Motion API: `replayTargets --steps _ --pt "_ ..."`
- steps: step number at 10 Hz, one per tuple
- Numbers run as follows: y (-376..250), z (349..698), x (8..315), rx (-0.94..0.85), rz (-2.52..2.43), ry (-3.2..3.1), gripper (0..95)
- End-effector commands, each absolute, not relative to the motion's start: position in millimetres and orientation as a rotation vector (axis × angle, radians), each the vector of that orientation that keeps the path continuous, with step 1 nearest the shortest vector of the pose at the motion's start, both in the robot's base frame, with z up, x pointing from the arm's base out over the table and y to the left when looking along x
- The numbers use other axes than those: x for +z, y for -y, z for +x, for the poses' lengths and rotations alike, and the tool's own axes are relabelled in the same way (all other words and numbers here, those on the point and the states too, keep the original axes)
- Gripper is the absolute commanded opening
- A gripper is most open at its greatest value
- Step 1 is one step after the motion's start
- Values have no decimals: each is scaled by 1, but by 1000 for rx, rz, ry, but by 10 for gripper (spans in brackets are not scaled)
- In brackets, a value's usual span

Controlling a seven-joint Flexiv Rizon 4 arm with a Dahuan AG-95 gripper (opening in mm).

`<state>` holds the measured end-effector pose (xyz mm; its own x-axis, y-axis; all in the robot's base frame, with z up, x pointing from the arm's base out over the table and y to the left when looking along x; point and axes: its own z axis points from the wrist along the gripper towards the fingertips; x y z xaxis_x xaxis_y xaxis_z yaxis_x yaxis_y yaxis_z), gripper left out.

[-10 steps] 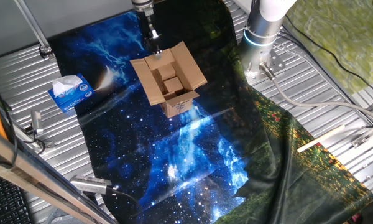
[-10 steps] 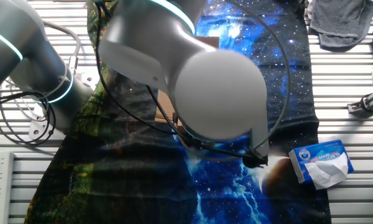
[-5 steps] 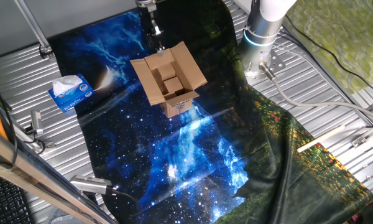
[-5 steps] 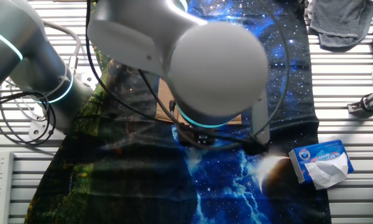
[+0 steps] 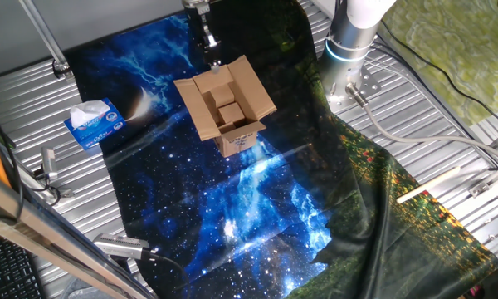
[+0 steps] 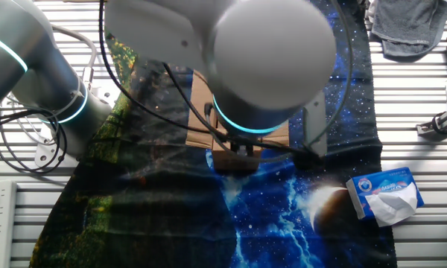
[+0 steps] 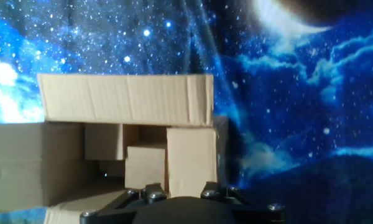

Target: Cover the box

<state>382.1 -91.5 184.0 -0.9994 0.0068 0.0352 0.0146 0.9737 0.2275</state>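
— Hand view first: what does it show of the box (image 7: pixel 121 149)?

— It fills the lower left, open at the top. One flap stands broadside across the frame, and behind it smaller cardboard pieces sit inside. The fingertips themselves show with the dark hardware at the bottom edge.

— And where does the carton sit on the table?

— From one fixed view the box (image 5: pixel 227 108) rests on the blue starry cloth (image 5: pixel 224 216), toward its far end, with three flaps splayed outward, the far one leaning inward, and dark print on the bare cardboard facing the camera. The gripper (image 5: pixel 207 39) hangs just beyond the far flap, close above it; I can't tell whether it touches.

— Fingers apart or together?

— Apart in the hand view — too small and dark in that fixed view, and the other fixed view is mostly blocked by the arm (image 6: pixel 268 67), with only a strip of cardboard showing beneath it.

— Which step, then?

— My reading: the approach to the first flap, with nothing folded shut yet. The next move probably calls for getting behind the far flap and pushing it further inward over the opening without shoving the light carton along the cloth.

— Anything else nearby?

— A blue and white tissue box (image 5: pixel 94 123) lies well apart, at the cloth's edge.
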Motion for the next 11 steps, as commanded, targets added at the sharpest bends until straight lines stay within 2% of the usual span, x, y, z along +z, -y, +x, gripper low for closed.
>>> replayTargets --steps 1,11 --pt "88 371 182 -350 -37 3089 380" --pt "81 341 177 -329 -29 3004 380"
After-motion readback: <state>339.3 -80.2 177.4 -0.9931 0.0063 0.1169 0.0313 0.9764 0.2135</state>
